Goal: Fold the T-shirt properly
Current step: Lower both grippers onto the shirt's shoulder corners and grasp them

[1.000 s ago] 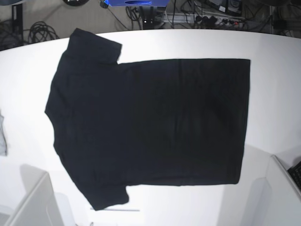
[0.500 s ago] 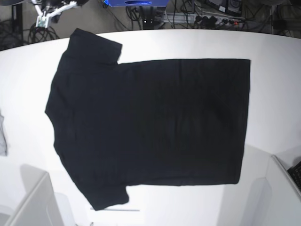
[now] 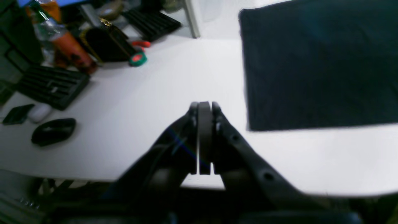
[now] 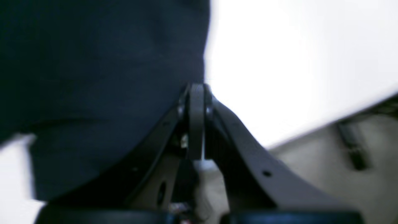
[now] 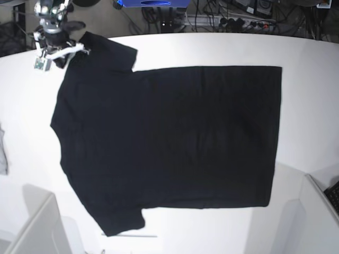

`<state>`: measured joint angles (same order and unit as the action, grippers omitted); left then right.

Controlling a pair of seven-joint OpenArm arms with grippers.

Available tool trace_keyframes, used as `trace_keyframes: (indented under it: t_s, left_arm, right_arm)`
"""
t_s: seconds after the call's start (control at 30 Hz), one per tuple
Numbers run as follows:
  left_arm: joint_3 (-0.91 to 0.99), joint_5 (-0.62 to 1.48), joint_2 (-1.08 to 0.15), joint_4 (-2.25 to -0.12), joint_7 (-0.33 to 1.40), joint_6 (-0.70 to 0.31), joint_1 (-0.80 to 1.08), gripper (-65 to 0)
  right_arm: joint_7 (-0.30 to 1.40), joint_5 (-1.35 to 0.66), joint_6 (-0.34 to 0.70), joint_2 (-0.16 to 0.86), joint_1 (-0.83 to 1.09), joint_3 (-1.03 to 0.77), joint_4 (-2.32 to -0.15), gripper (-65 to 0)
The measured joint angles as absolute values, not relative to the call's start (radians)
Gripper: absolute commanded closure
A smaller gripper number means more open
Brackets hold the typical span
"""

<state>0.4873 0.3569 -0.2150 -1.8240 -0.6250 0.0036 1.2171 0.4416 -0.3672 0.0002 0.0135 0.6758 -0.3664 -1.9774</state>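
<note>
The black T-shirt (image 5: 169,137) lies flat and spread out on the white table (image 5: 307,95), plain side up, with its sleeves at the left and its hem at the right. My right gripper (image 5: 71,53) is at the far-left sleeve. In the blurred right wrist view its fingers (image 4: 196,88) are pressed together at the sleeve's edge (image 4: 93,62), with no cloth seen between them. My left gripper (image 3: 203,104) is shut and empty above bare table, right of the T-shirt's hem corner (image 3: 311,68).
A grey cloth scrap (image 5: 2,153) lies at the table's left edge. White boxes stand at the near left (image 5: 37,227) and near right (image 5: 318,217). A keyboard (image 3: 49,87), a mouse (image 3: 53,130), a bottle (image 3: 65,46) and tape (image 3: 138,59) crowd one side.
My right arm has come into the base view at the top left and moved down to the far sleeve. The T-shirt has not moved.
</note>
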Motion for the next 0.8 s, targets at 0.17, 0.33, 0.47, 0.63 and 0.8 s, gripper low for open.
trace_keyframes:
  t_s: [0.17,0.33,0.47,0.63,0.8]
  left_arm:
    - [0.483,0.357,-0.22,-1.796,-0.57,0.004,1.167,0.0]
    - [0.492,0.358,-0.263,-1.798,-0.331,0.0,1.085,0.0]
    - [0.492,0.358,-0.261,-1.796,-0.247,-0.001,1.022,-11.8]
    - [0.489,0.366,-0.257,-1.795,-0.239,0.0,0.953,-42.5]
    - [0.484,0.364,-0.257,-1.795,-0.209,-0.001,0.912,-56.9]
  right_arm:
    - [0.569,-0.567,-0.005,0.046,0.611,-0.377,-1.977,-0.3]
    - [0.63,-0.643,-0.005,0.055,0.594,-0.44,-1.977,-23.6]
    - [0.64,-0.652,-0.007,0.052,0.579,-0.484,-1.956,-27.9]
    - [0.648,-0.652,-0.008,0.089,0.58,-0.489,-1.879,-34.5]
    - [0.639,-0.653,-0.008,0.091,0.568,-0.49,-1.852,-35.7]
